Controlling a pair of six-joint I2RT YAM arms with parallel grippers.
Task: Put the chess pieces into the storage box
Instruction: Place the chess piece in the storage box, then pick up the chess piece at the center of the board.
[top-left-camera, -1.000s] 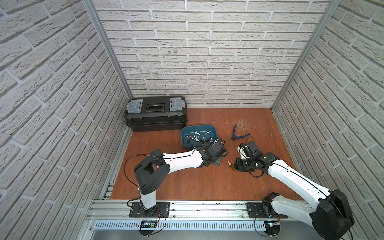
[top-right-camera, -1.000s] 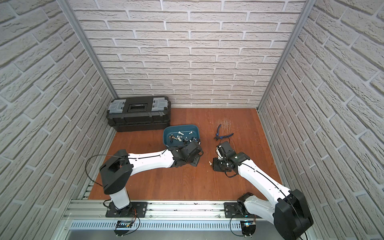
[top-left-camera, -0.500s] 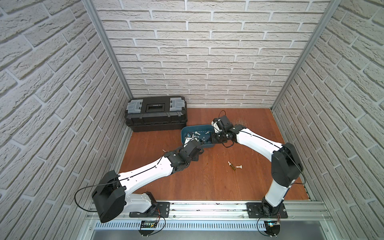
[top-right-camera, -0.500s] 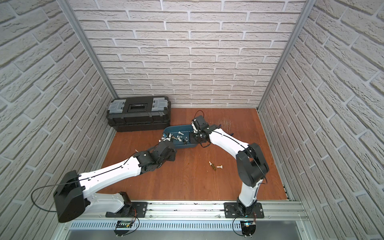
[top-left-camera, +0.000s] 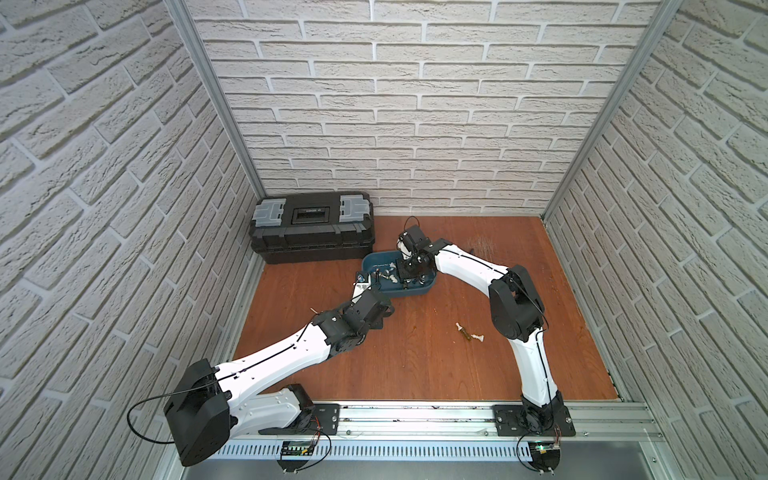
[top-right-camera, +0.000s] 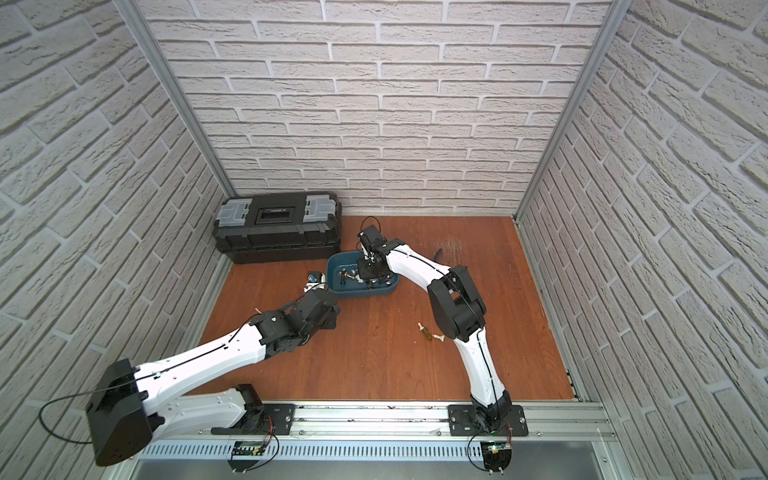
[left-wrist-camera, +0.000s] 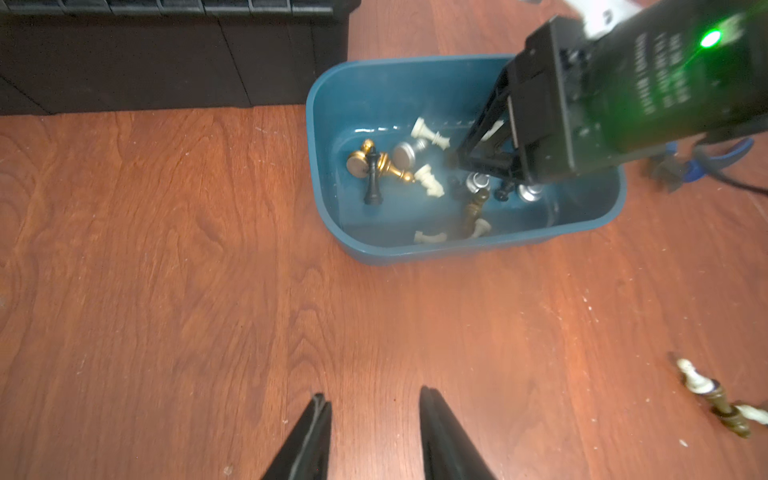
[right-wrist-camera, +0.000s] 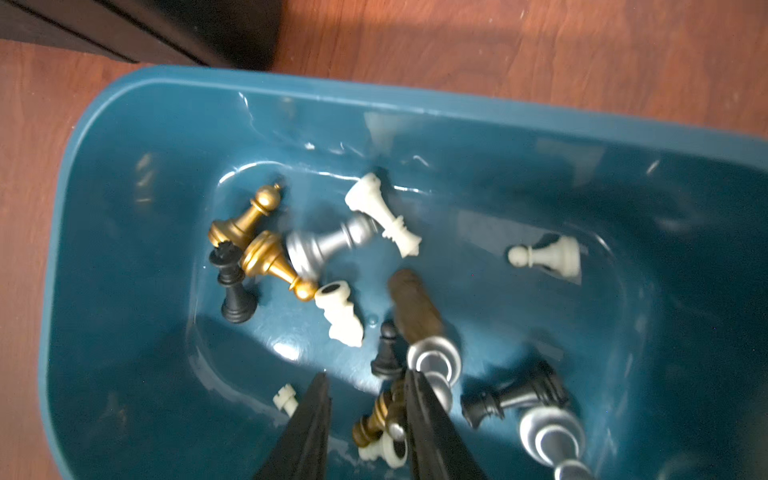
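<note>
Brick walls (top-left-camera: 415, 124) enclose the wooden tabletop (top-left-camera: 415, 365), where the storage box (top-left-camera: 415, 292) holds most chess pieces (right-wrist-camera: 320, 245) in a jumble; three stray pieces (top-left-camera: 469, 332) lie well apart from the box, nearer me. My right tool (right-wrist-camera: 365, 374) hangs low inside the box, jaws parted and clamping nothing, a blurred brown piece (right-wrist-camera: 415, 307) just beyond its tips, so I judge I should rise straight up without nudging the box. My left tool (left-wrist-camera: 371, 392), parted and empty, hovers just in front of the box.
</note>
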